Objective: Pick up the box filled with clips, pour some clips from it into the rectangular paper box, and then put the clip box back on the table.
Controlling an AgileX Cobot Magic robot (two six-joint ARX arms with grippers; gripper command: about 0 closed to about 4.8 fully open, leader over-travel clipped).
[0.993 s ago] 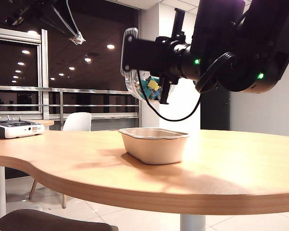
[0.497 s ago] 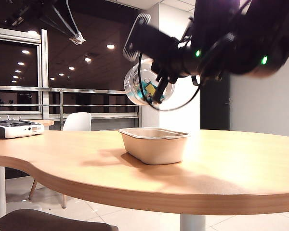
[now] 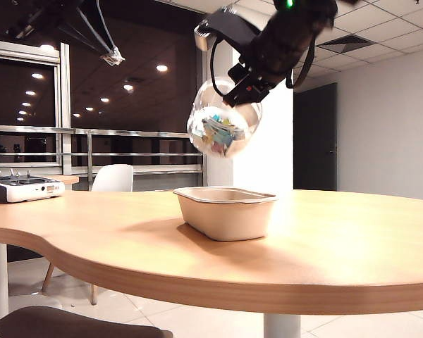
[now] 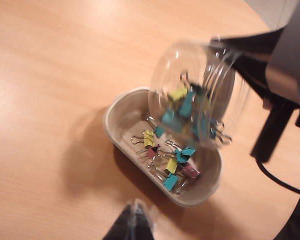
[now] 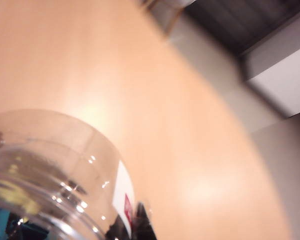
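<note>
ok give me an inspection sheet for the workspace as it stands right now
surface: light wood table, bare apart from the tray and a white device.
job's things: clear clip box held tilted in the air above the beige paper box; clips remain in the jar, and a handful of clips lie in the tray.
clutter: only the white device seen on the table.
grippers: right gripper shut on the clip box, up high; left gripper shut, holding nothing, fingers hanging over the table near the tray.
cables: black cable looped at the right wrist, clear of the tray.
surroundings: white chair, white device at the left end of this table, dark windows.
</note>
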